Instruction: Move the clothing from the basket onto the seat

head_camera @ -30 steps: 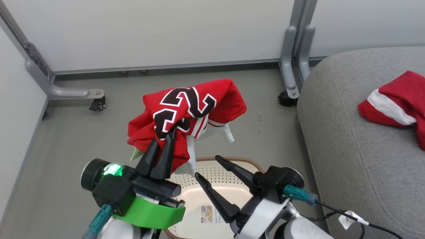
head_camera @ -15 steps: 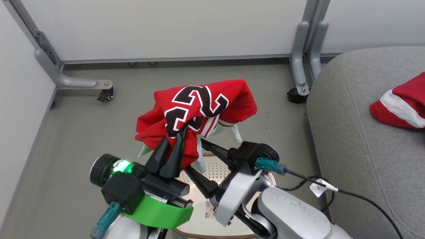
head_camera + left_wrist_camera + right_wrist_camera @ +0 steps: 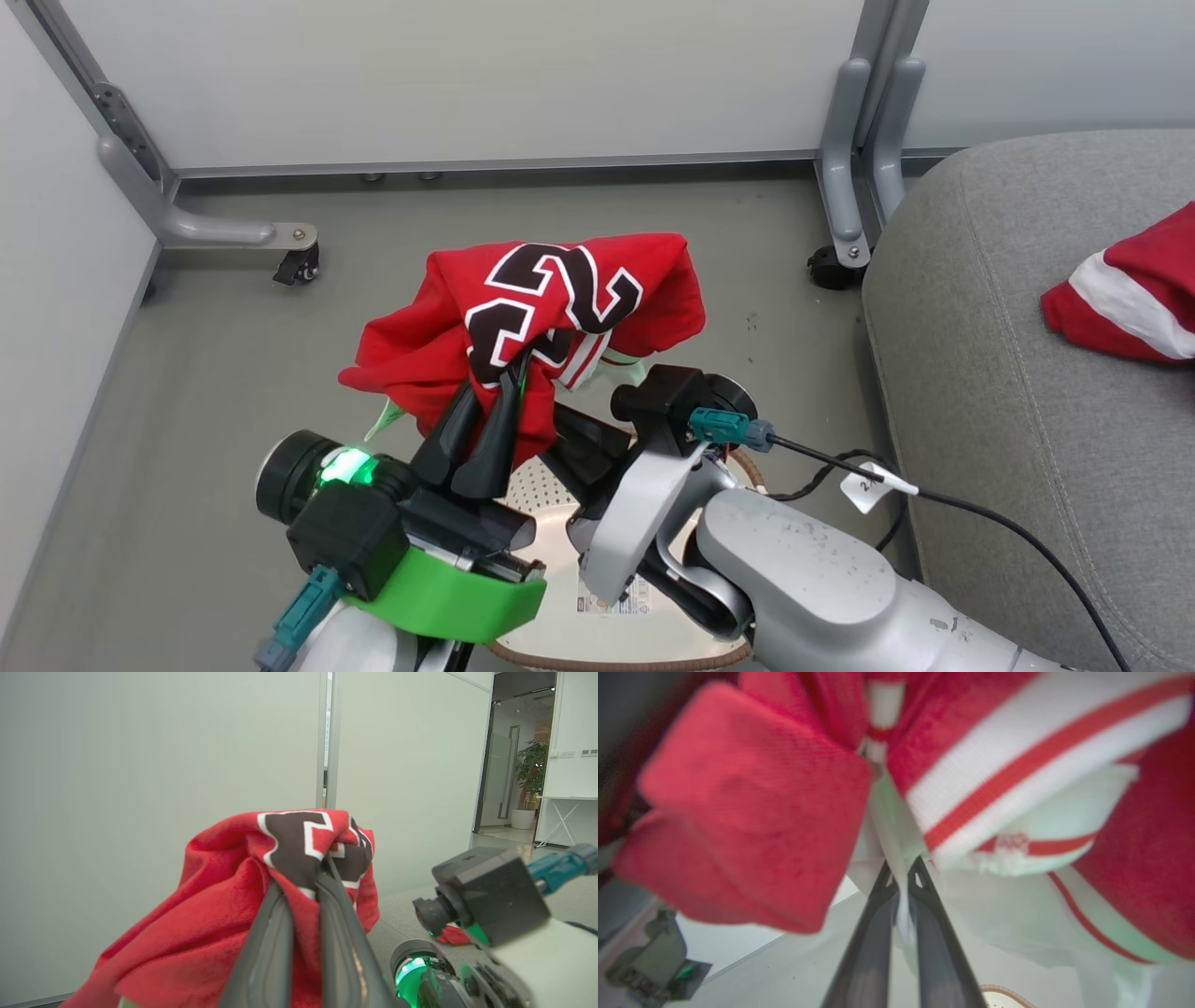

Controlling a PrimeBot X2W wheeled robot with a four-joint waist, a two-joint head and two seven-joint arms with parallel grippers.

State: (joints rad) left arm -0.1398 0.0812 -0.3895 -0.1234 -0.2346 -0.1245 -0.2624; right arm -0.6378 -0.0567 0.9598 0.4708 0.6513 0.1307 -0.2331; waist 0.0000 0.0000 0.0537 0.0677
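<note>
Head view: one floppy red garment with a white band (image 3: 1120,289) lies on the big grey fabric seat (image 3: 1008,401), so half looks done. The red numbered shirt (image 3: 560,289) hangs over the small cream plastic basket (image 3: 546,490), pinched tight by the left gripper (image 3: 501,385) and the right gripper (image 3: 901,870).

You have a grey floor (image 3: 215,355) before you, closed in by pale partition panels (image 3: 467,84) on grey metal legs (image 3: 201,229) with castors (image 3: 297,266); a potted plant (image 3: 525,784) stands farther off.
</note>
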